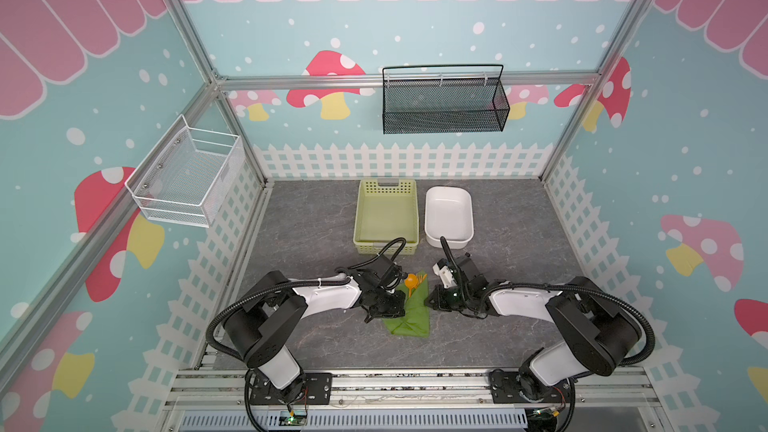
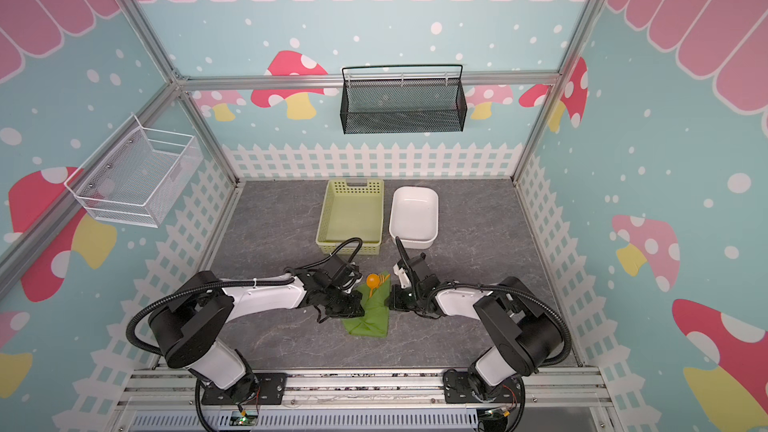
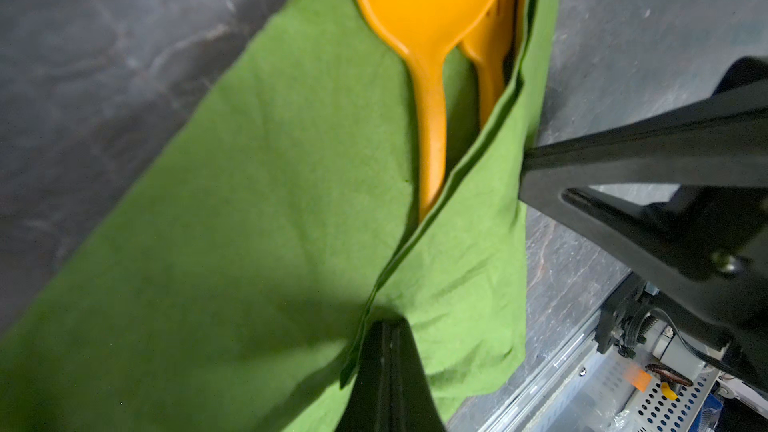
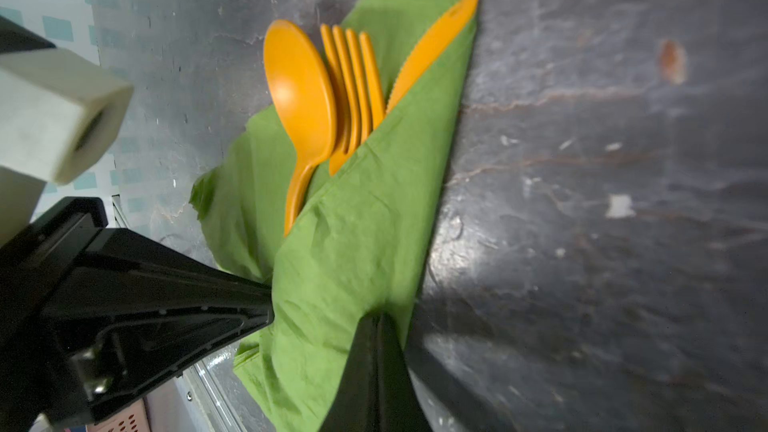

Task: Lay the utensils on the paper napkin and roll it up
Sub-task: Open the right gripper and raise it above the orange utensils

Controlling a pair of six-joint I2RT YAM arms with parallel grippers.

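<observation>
The green paper napkin (image 1: pixel 411 315) (image 2: pixel 372 320) lies near the table's front middle, with one side folded over the utensils. An orange spoon (image 4: pixel 299 89), fork (image 4: pixel 353 76) and knife (image 4: pixel 436 43) stick out of its far end; their handles are hidden under the fold. The spoon (image 3: pixel 428 14) lies on the uncovered part of the napkin (image 3: pixel 249 201). My left gripper (image 3: pixel 388 324) (image 1: pixel 402 299) is shut, its tip resting on the folded flap's edge. My right gripper (image 4: pixel 380 317) (image 1: pixel 428 303) is shut too, its tip on the napkin's (image 4: pixel 353 243) opposite edge.
A pale yellow-green perforated basket (image 1: pixel 360 218) and a white dish (image 1: pixel 429 218) stand side by side behind the napkin. A black mesh basket (image 1: pixel 444 105) hangs on the back wall, and a white wire basket (image 1: pixel 187 176) on the left wall.
</observation>
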